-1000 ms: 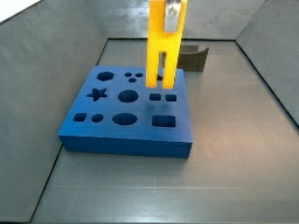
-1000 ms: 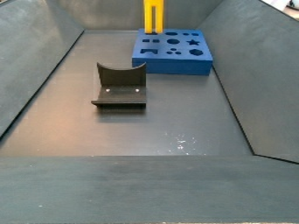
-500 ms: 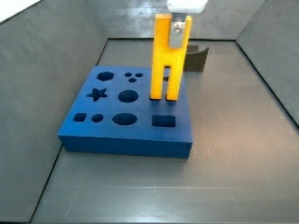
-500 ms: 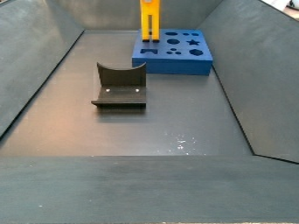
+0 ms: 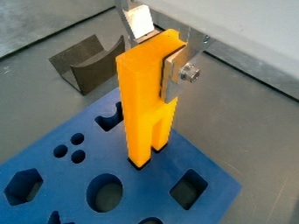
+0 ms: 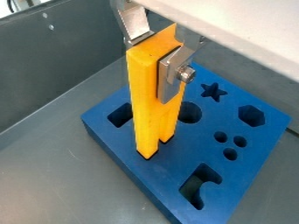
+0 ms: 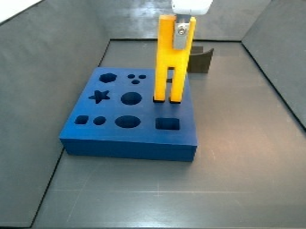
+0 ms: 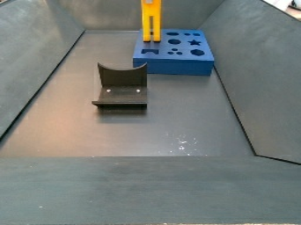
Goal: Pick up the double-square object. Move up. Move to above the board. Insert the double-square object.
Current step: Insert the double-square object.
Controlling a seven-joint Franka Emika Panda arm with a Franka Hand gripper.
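One gripper (image 5: pixel 158 54) is in view, its silver finger plates clamped on the upper part of the double-square object (image 5: pixel 149 101), a bright yellow-orange bar held upright over the board (image 5: pixel 222 203). In both wrist views the bar's long axis runs straight down from the gripper, and its lower end splits into two prongs that meet the blue slab's top face near one edge. A finger plate (image 6: pixel 176 68) with a round fastener sits flat against the bar's side, so the jaws stand narrow, closed on the piece. In a side view the double-square object (image 7: pixel 171 63) stands vertical above the board (image 7: pixel 125 139), with its foot at the middle row of holes; the square hole (image 7: pixel 169 122) in front of it remains unoccupied. Whether the prongs have entered their hole or merely rest on its rim cannot be determined, since the bar hides the opening in every view. In a side view from the far end, the bar (image 8: pixel 153 19) rises from the board (image 8: pixel 177 66) at the back of the enclosure, well apart from the fixture (image 8: pixel 120 87) on the floor. Judged from this, the task stands at insertion. The deciding relation is that the hole lies directly below the gripper along the bar's axis, so the coming move calls for a straight descent with the bar kept plumb; any tilt risks jamming a prong against the hole's wall.
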